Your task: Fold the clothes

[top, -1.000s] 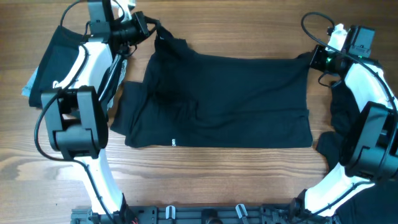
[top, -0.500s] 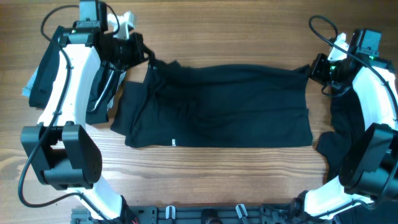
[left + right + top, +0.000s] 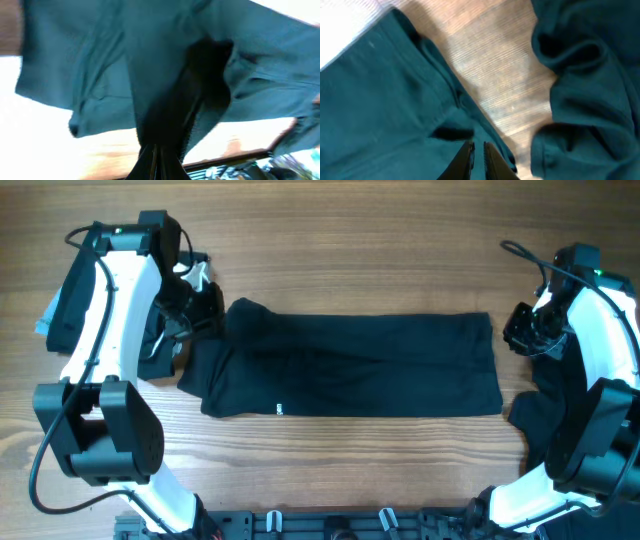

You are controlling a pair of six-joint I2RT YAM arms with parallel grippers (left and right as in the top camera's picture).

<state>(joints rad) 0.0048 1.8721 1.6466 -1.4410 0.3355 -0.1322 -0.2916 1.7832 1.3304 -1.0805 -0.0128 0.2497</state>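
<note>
Black shirt [image 3: 360, 365] folded into a flat band mid-table; more dark garments [image 3: 545, 395] at both edges.

The bench [image 3: 360, 240] is wood, a warm mid-brown with grain lines running left to right across the overhead view. Its surface fills that whole view, so no wall, floor or window shows. Along the bench's near edge runs a dark metal rail [image 3: 330, 526] with small clips on it. Light falls evenly on the wood (no sharp shadows anywhere on it). In the right wrist view the same wood [image 3: 495, 75] looks paler, and the top left corner there is washed out to near white. The left wrist view is also overexposed beside the wood.
</note>
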